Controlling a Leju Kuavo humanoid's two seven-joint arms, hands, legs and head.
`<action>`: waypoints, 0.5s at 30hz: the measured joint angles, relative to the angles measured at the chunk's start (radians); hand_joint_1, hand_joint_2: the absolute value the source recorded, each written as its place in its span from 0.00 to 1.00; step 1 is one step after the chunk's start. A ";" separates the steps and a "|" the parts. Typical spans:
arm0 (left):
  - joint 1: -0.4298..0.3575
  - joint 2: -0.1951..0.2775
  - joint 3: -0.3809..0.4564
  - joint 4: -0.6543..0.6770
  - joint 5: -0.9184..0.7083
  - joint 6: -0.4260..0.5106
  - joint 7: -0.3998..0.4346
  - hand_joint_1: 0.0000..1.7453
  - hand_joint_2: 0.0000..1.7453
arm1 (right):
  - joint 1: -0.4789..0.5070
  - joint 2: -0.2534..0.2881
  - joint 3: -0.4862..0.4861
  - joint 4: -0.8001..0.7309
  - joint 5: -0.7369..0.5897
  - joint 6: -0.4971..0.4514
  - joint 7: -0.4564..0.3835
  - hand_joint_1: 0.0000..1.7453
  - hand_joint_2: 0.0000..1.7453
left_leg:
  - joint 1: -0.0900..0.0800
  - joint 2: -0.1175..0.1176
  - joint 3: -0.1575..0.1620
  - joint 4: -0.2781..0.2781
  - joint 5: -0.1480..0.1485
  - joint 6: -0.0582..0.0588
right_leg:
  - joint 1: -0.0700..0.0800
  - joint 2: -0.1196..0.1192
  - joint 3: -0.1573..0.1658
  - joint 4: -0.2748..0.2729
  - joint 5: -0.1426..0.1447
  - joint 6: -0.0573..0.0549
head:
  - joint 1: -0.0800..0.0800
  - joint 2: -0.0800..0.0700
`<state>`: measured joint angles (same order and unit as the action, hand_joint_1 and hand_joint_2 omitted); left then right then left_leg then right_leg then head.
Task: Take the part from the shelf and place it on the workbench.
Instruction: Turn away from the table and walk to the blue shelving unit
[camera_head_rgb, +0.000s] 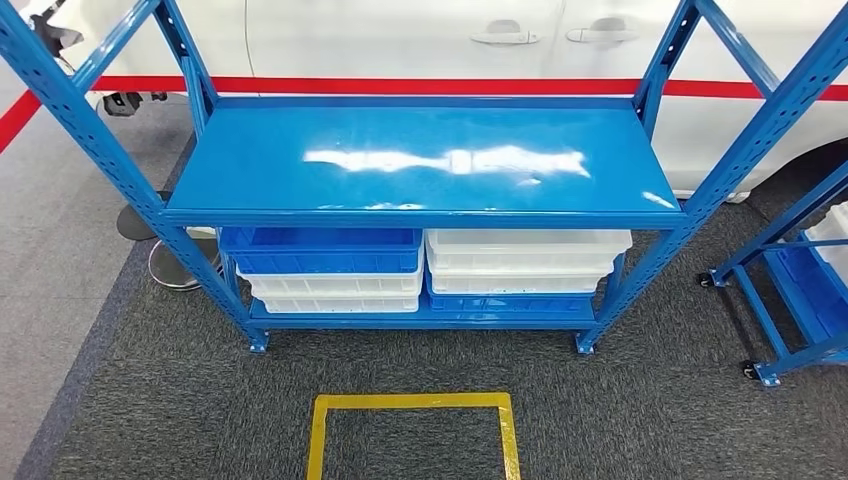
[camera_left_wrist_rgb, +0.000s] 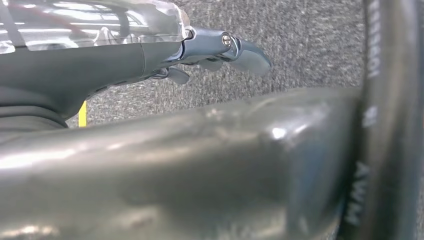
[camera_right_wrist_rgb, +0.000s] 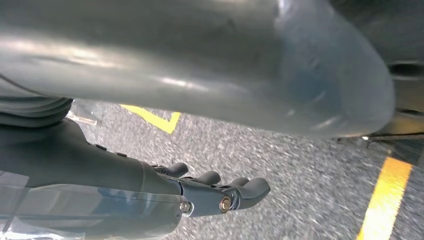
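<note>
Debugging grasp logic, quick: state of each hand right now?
Left hand: empty, fingers extended, hanging over the carpet.
Right hand: empty, fingers apart, hanging over the carpet.

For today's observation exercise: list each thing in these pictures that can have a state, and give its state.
Top shelf: bare, glossy.
Blue bin: stacked on white bins.
White bins on the right: stacked on a blue one.
Left hand: hanging, holds nothing.
Right hand: hanging, holds nothing.
</note>
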<state>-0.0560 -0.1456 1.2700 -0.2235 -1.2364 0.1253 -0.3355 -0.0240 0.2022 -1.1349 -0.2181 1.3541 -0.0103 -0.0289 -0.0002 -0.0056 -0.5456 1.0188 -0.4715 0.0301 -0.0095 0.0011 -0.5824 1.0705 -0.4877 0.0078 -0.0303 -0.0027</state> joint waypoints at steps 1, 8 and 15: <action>0.000 0.000 0.000 0.000 0.000 0.000 0.000 0.00 0.00 | -0.001 0.000 0.000 0.000 0.000 0.000 0.000 0.00 0.00 | -0.002 0.000 0.001 0.002 -0.003 -0.005 | 0.002 0.000 0.014 -0.031 0.008 -0.004 | 0.000 0.000; -0.001 -0.001 0.000 0.000 -0.002 0.002 0.001 0.00 0.00 | -0.001 0.000 0.000 0.000 0.003 0.000 0.001 0.00 0.00 | 0.006 0.001 -0.062 0.150 -0.100 -0.042 | -0.005 -0.002 0.026 -0.058 0.011 -0.032 | 0.000 0.000; 0.000 0.000 0.000 0.000 -0.003 0.002 0.003 0.00 0.00 | 0.000 0.000 0.000 0.000 0.005 0.004 0.001 0.00 0.00 | 0.013 0.002 -0.029 0.062 -0.015 -0.045 | -0.005 -0.001 0.039 -0.052 -0.003 -0.022 | 0.000 0.000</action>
<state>-0.0562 -0.1461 1.2700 -0.2235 -1.2389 0.1278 -0.3329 -0.0245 0.2026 -1.1353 -0.2178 1.3588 -0.0061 -0.0282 0.0125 -0.0035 -0.5745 1.0809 -0.4865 -0.0149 -0.0142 0.0005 -0.5433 1.0186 -0.4902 -0.0141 -0.0305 -0.0027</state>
